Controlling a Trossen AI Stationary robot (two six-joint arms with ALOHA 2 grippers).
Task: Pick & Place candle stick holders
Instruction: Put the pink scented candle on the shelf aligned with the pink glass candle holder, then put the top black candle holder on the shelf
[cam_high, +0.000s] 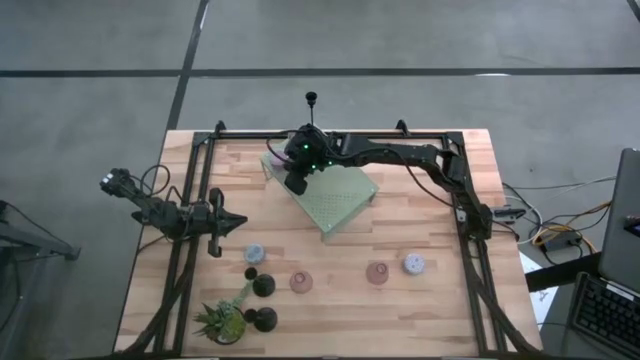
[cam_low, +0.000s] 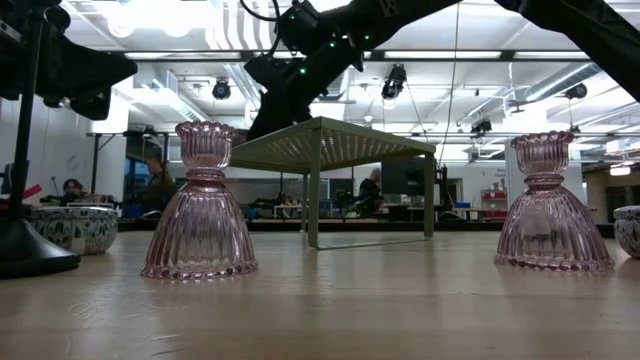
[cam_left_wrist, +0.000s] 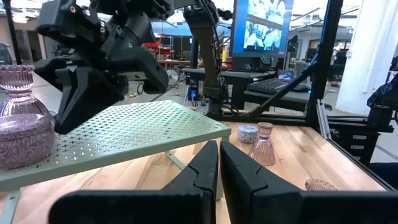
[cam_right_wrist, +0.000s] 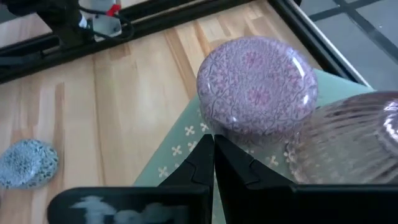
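A round pink patterned cup (cam_right_wrist: 257, 84) and a pink ribbed holder (cam_right_wrist: 348, 143) stand on the green perforated stand (cam_high: 340, 200); both also show in the left wrist view, the cup (cam_left_wrist: 25, 134) and the holder (cam_left_wrist: 15, 87). My right gripper (cam_right_wrist: 213, 144) is shut over the stand's far left corner, its tips right by the cup's side. On the table stand two more pink ribbed holders (cam_low: 200, 205) (cam_low: 548, 205), pale blue-grey cups (cam_high: 254, 253) (cam_high: 413, 264) and black holders (cam_high: 263, 286). My left gripper (cam_left_wrist: 219, 155) is shut and empty at the table's left. My right gripper's shut fingertips (cam_right_wrist: 202, 152) stand at the lower side of the pink patterned cup (cam_right_wrist: 217, 127), coming down at a slant over the stand's top. I cannot tell whether they touch it. The cup sits upright on the stand.
A small spiky green plant (cam_high: 222, 320) stands at the near left beside another black holder (cam_high: 265, 319). Black frame rails (cam_high: 470, 200) run along the table's left, right and far sides. Bare wood lies between the stand and the row of holders.
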